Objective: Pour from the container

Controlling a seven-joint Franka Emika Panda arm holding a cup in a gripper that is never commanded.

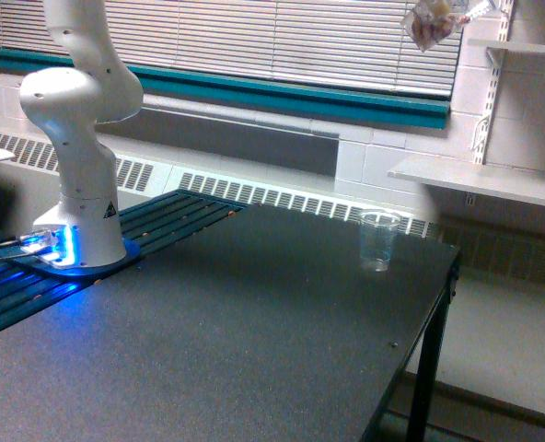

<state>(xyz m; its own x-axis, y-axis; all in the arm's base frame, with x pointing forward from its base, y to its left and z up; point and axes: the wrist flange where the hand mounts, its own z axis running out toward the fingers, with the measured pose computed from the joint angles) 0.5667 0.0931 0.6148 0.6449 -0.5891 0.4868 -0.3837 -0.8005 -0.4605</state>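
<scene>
High at the top right of the exterior view hangs the container (429, 28), a small see-through plastic bag with something brownish inside, tilted in the air. My white gripper (457, 13) grips it from the right and is mostly cut off by the top edge. Well below it, a taller tapered clear cup (378, 241) stands upright near the far right corner of the dark table (254, 341). That cup looks empty.
The arm's white base (77, 212) stands at the exterior view's left on a blue-lit plate. A white shelf (484, 180) juts out at the right, beyond the table's edge. Window blinds and a radiator grille run along the back wall.
</scene>
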